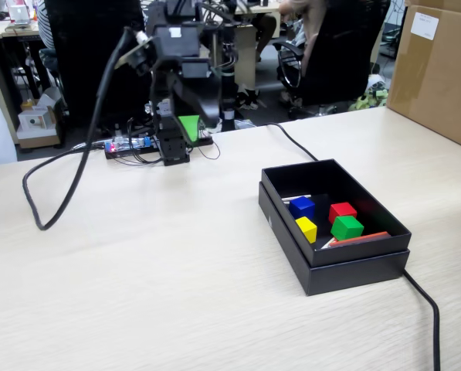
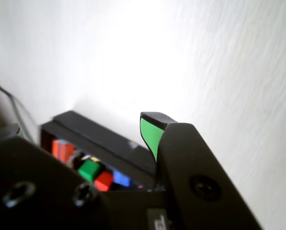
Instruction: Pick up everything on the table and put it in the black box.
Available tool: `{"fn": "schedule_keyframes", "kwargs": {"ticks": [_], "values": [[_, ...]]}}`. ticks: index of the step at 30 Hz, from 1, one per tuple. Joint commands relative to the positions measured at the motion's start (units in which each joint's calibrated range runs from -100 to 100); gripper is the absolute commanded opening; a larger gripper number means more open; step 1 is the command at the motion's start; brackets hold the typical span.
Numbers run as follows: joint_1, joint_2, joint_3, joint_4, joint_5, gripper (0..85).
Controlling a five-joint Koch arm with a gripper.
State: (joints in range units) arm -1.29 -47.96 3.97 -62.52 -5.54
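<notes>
While the arm sits folded at the back of the surface (image 1: 137, 263), I read the black box (image 1: 346, 267) as my landmark: it lies well to the right of the arm in the fixed view, near the front right part of the surface. All four cubes are inside the box. The blue cube (image 1: 301, 206) is toward the box's far left inner side, the yellow cube (image 1: 306, 229) just in front of it, touching or nearly so. The red cube (image 1: 342, 211) is right of the blue one, and the green cube (image 1: 347, 227) sits just in front of the red, touching it. A red-and-white pen (image 1: 354, 239) lies along the box's near inner wall, in front of the green cube.

The fingers (image 1: 190, 127) hang above the surface, well left of and behind the box, holding nothing. In the wrist view I see one green-lined finger (image 2: 150, 133) over bare surface; the other is hidden, so I cannot tell if they are apart or together. The wrist view also shows the box (image 2: 99, 139) with the green cube (image 2: 88, 170), red cube (image 2: 103, 181) and blue cube (image 2: 121, 178) blurred inside.

A black cable (image 1: 423, 301) runs off from the box's near right corner. A brown carton (image 1: 438, 69) stands behind the box at the right edge.
</notes>
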Motion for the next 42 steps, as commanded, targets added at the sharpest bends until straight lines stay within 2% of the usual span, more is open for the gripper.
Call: {"fn": "schedule_keyframes", "kwargs": {"ticks": [1,14,17,23,33,42], "values": [[0.0,-12.34,-8.14,10.56,0.05,48.9],[-0.83,-43.78,-54.2,27.75,4.98,50.8],[-2.05,-51.69,-69.43,37.6,5.27,51.2],[-2.0,-52.04,-79.13,40.36,5.86,51.5],[-0.15,-52.04,-98.89,56.35,6.54,50.8],[-0.05,-52.04,-98.8,56.78,6.5,50.0]]}}
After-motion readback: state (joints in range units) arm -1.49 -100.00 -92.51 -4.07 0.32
